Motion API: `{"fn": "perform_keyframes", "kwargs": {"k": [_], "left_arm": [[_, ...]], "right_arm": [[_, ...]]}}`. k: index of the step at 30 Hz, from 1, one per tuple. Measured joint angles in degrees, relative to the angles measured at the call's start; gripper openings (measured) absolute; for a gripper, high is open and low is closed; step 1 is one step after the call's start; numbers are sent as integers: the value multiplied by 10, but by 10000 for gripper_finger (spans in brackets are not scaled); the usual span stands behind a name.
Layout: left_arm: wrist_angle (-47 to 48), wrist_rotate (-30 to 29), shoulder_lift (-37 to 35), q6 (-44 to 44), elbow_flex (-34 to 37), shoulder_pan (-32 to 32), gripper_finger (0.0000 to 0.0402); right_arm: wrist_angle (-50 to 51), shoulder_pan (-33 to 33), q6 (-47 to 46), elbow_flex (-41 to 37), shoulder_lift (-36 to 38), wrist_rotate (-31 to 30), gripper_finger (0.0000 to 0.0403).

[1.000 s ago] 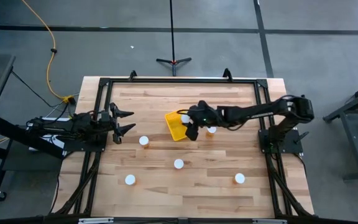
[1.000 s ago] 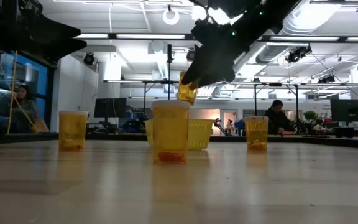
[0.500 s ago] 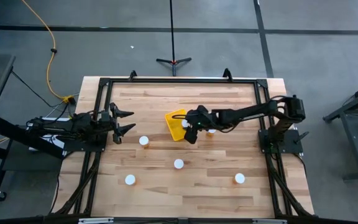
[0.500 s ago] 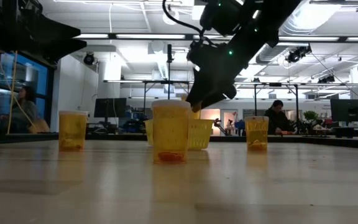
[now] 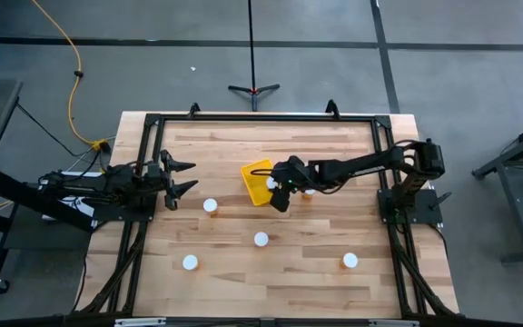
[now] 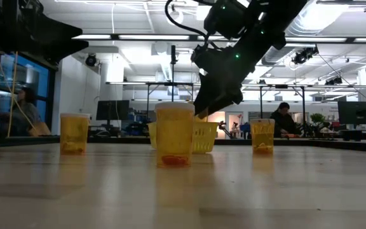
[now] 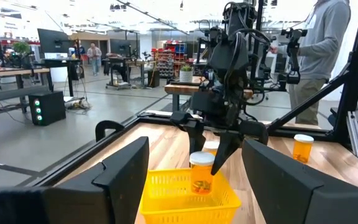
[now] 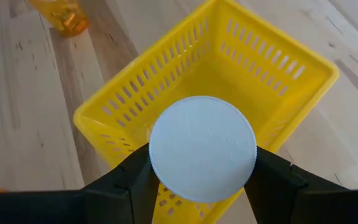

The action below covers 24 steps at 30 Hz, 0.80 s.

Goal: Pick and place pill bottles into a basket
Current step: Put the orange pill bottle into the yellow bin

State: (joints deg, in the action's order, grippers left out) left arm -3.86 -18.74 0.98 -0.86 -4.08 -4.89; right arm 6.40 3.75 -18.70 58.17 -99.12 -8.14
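Observation:
The yellow basket (image 5: 256,181) stands mid-table, a little toward the far edge. My right gripper (image 5: 278,188) hangs over it, shut on a pill bottle (image 7: 201,172) with a white cap (image 8: 202,148). The bottle's lower part sits inside the basket walls (image 7: 188,194). Several other pill bottles stand upright on the wood, among them one (image 5: 211,205) left of the basket, one (image 5: 261,239) nearer the front and one (image 5: 309,190) just right of the basket. My left gripper (image 5: 177,179) waits open at the table's left edge. My right gripper pinches the pill bottle at its cap end (image 8: 157,163) between its two fingers (image 8: 270,177), one on each side. The fingers slant down from above and from the table's right. The bottle stands upright with its bottom inside the basket; whether it rests on the basket floor I cannot tell.
Two more bottles stand near the front edge (image 5: 190,262) (image 5: 350,261). A black frame (image 5: 261,118) runs round the table. In the low view a bottle (image 6: 175,133) stands in front of the basket. A person (image 7: 328,50) stands beyond the table's right side.
My right gripper has gone down toward the basket and tipped further downward, carrying the bottle from above the basket rim into it. During the last half second it has kept still.

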Motion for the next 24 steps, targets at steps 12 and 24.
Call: {"fn": "perform_keyframes", "kwargs": {"k": [12,24], "left_arm": [[-2,0,0,-1,0,0,292],[-23,0,0,-3,0,0,292]], "right_arm": [[4,0,12,0,0,0,193],[7,0,10,0,0,2,255]]}}
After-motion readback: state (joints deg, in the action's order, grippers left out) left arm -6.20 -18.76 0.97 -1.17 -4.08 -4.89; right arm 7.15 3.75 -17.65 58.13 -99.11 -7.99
